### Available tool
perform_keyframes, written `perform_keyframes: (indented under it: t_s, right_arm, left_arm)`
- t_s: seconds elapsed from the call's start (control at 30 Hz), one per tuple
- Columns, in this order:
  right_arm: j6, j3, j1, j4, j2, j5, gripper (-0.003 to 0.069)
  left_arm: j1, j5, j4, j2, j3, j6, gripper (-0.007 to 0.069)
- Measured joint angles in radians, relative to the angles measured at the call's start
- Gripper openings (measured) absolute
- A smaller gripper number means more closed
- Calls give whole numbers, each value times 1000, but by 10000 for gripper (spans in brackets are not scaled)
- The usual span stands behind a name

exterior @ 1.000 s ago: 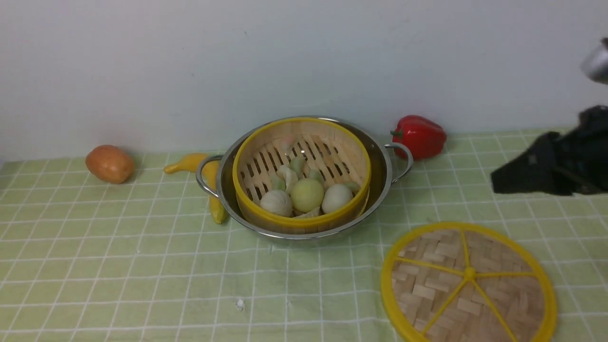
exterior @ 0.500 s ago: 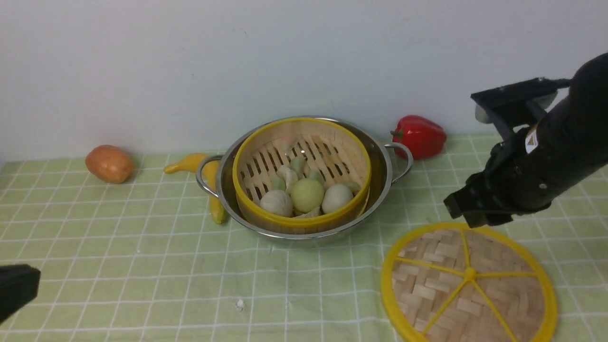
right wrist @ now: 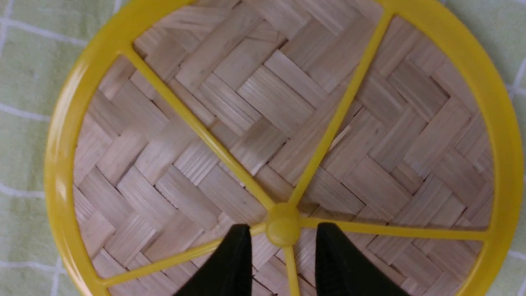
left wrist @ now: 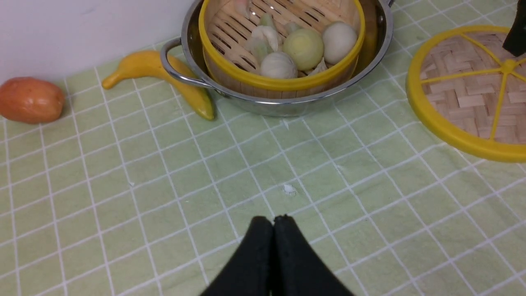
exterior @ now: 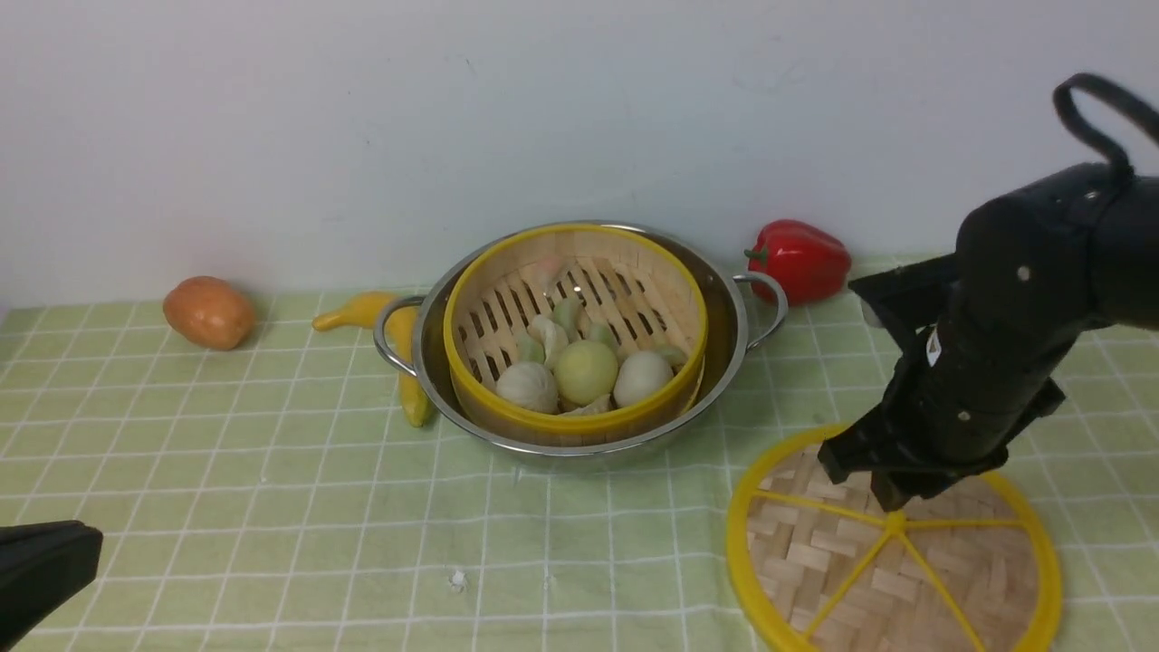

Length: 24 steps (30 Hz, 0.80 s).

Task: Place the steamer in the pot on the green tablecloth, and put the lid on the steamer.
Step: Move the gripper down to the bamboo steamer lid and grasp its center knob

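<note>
The bamboo steamer (exterior: 575,335), with buns and dumplings in it, sits inside the shiny pot (exterior: 735,349) on the green tablecloth (exterior: 272,471). The woven lid (exterior: 905,580) lies flat on the cloth at the front right, apart from the pot. My right gripper (exterior: 892,498) hangs low over the lid's centre. In the right wrist view the gripper (right wrist: 282,230) is open, one finger on each side of the yellow hub (right wrist: 282,224), and I cannot tell whether it touches. My left gripper (left wrist: 273,218) is shut and empty over bare cloth at the front left, showing as a dark tip (exterior: 41,566).
An orange-brown potato (exterior: 208,312) and a yellow banana (exterior: 362,310) lie left of the pot, the banana touching its left handle. A red pepper (exterior: 801,260) sits behind the right handle. A white wall closes the back.
My right arm swung in from the right edge and came down over the lid's centre. The left gripper's tip entered the lower left corner. Steamer, pot and lid have not moved.
</note>
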Motion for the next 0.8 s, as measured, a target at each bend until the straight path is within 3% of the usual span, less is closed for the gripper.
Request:
perform_keyframes:
  t_s: [0.5,0.67,0.8]
  right_arm:
    - [4,0,0,14,74,1,238]
    - [4,-14,0,10,83,39,143]
    - [-4,-58,0,13,62,147,143]
  left_arm:
    - [0,0,1,0,0,0,-22]
    - [0,0,3,0,0,0,-19]
    - [0,-1,3,0,0,0,-19]
